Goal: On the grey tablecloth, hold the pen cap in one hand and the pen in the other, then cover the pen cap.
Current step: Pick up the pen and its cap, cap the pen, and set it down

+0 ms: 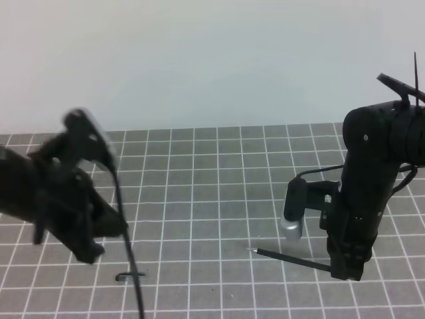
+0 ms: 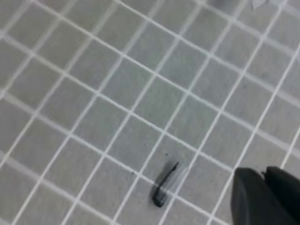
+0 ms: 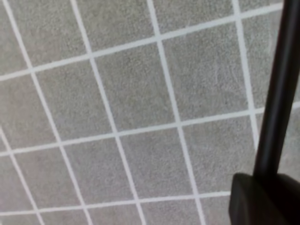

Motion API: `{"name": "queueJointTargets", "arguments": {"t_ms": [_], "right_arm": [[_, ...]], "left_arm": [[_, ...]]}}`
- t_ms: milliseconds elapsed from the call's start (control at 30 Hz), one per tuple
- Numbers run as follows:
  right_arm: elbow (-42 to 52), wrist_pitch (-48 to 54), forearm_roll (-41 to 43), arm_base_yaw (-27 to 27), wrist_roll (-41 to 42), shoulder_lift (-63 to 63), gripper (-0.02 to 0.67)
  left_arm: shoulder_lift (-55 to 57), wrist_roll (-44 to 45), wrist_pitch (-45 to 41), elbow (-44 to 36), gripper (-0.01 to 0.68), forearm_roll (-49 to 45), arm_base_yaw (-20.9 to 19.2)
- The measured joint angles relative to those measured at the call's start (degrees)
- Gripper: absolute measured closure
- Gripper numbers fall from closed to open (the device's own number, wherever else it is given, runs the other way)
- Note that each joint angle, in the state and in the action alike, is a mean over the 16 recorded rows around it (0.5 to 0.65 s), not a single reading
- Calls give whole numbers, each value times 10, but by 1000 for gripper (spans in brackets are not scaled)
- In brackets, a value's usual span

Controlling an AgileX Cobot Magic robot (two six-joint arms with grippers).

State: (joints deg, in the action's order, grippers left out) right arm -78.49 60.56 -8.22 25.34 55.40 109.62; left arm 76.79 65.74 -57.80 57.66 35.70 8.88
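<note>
The pen cap [image 1: 126,276] lies alone on the grey tablecloth [image 1: 212,199] near the front left. In the left wrist view the pen cap [image 2: 164,185] is a small black hooked piece, left of my left gripper [image 2: 265,190]. That left gripper [image 1: 91,251] hovers blurred above and left of the cap, holding nothing; how far its jaws stand apart is unclear. My right gripper [image 1: 345,268] is shut on the rear end of the pen [image 1: 289,259], whose silvery tip points left, low over the cloth. Seen from the right wrist, the pen [image 3: 276,93] runs up from my gripper [image 3: 262,192].
A pale wall rises behind the grey tablecloth's far edge. A cable [image 1: 129,266] hangs from the left arm and crosses just beside the cap. The right wrist camera housing [image 1: 292,212] sits above the pen's middle.
</note>
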Motion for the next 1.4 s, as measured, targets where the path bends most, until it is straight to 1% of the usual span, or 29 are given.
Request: {"name": "queueJointTargets", "arguments": {"t_ms": [200, 300, 367, 533, 667, 1000, 1400], "right_arm": [[0, 24, -22, 0, -27, 0, 579], [0, 34, -34, 0, -46, 0, 579], [0, 42, -41, 0, -59, 0, 579], [0, 57, -54, 0, -82, 0, 579], [0, 61, -54, 0, -96, 0, 579], [0, 57, -48, 0, -106, 0, 579], [0, 52, -41, 0, -107, 0, 579]], "left_arm": [[67, 28, 47, 0, 458, -75, 68], [95, 38, 60, 0, 386, -118, 95], [110, 41, 67, 0, 349, -145, 107], [136, 48, 89, 1, 293, -191, 121], [149, 49, 111, 1, 278, -217, 121], [170, 52, 151, -1, 274, -265, 121], [195, 49, 176, -19, 269, -285, 121]]}}
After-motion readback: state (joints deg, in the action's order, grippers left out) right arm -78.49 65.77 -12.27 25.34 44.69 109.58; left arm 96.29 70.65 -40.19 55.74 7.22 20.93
